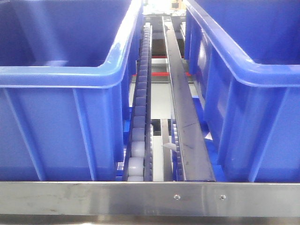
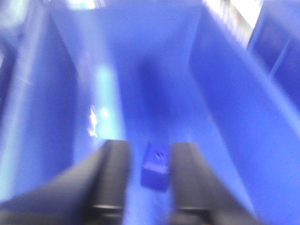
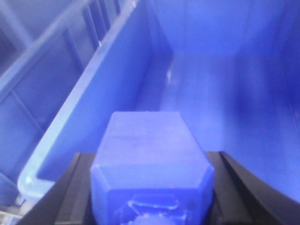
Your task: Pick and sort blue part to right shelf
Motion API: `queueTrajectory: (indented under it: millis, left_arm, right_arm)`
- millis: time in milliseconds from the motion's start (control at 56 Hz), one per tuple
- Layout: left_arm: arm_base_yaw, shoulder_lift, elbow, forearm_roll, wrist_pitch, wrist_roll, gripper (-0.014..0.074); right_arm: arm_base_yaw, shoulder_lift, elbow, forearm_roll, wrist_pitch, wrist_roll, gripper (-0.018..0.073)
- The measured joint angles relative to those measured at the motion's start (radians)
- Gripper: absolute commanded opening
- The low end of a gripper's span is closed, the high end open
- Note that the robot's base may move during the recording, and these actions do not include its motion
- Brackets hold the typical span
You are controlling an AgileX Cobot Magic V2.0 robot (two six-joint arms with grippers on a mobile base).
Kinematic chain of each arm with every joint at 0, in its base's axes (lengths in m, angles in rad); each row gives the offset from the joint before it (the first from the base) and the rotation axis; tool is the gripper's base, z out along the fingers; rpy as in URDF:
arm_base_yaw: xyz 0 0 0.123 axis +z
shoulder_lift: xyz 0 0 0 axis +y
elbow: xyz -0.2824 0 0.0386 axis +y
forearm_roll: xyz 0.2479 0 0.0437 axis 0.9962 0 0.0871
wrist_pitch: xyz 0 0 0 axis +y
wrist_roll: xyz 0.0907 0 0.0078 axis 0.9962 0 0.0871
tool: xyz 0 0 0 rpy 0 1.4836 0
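Blue plastic, left bin [image 1: 61, 122]: stands left of the roller track [image 1: 140, 117]; neither arm shows in the front view.
Roller track: white rollers in a blue channel, running away between the two bins.
Steel rail [image 1: 180, 108]: just right of the roller track, running alongside it.
Right bin [image 1: 253, 112]: blue, right of the steel rail, its near corner rounded.
Steel front bar [image 1: 150, 198]: crosses below both bins, with two screws right of the roller track's end.
Left gripper [image 2: 145, 206]: jaws wide apart and holding nothing, above a blue bin floor; a small blue part [image 2: 155, 166] lies on the floor, seen between the fingers; view blurred.
Right gripper [image 3: 152, 206]: dark fingers [image 3: 234, 187] clamp a blue block [image 3: 150, 159] from both sides, held over the inside of a blue bin, the bin's wall [image 3: 108, 89] to its left.
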Motion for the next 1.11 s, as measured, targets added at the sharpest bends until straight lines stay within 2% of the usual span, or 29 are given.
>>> queueTrajectory:
  millis: [143, 286, 303, 357, 553, 750, 821, 1017, 1071, 1107]
  left_arm:
    - [0.0, -0.057, 0.017, 0.005, 0.016, 0.0, 0.0124]
    - [0.0, -0.059, 0.017, 0.007, 0.034, 0.0, 0.0124]
    - [0.0, -0.059, 0.017, 0.007, 0.034, 0.0, 0.0124]
    - [0.0, -0.059, 0.017, 0.007, 0.034, 0.0, 0.0124]
    - [0.0, -0.059, 0.017, 0.007, 0.038, 0.0, 0.0124]
    - [0.0, -0.059, 0.017, 0.008, 0.042, 0.0, 0.0124]
    - [0.0, -0.059, 0.017, 0.008, 0.044, 0.0, 0.0124]
    - [0.0, -0.059, 0.017, 0.008, 0.046, 0.0, 0.0124]
    - [0.0, -0.059, 0.017, 0.008, 0.046, 0.0, 0.0124]
    - [0.0, -0.059, 0.017, 0.008, 0.046, 0.0, 0.0124]
  right_arm:
    - [0.0, 0.229, -0.209, -0.091, 0.142, 0.063, 0.0207]
    - [-0.059, 0.496, -0.415, -0.173, 0.298, 0.115, 0.0207]
    - [-0.1, 0.622, -0.507, -0.167, 0.337, 0.087, 0.0207]
    - [-0.126, 0.737, -0.566, -0.125, 0.347, 0.038, 0.0207]
    - [-0.175, 1.073, -0.698, 0.08, 0.347, -0.172, 0.0207]
    - [-0.182, 1.32, -0.785, 0.117, 0.34, -0.232, 0.0211]
    - [-0.184, 1.369, -0.794, 0.117, 0.336, -0.235, 0.0263]
    - [-0.184, 1.379, -0.804, 0.119, 0.329, -0.239, 0.0573]
    - [-0.184, 1.367, -0.804, 0.119, 0.327, -0.239, 0.0627]
    - [-0.184, 1.354, -0.804, 0.116, 0.326, -0.239, 0.0622]
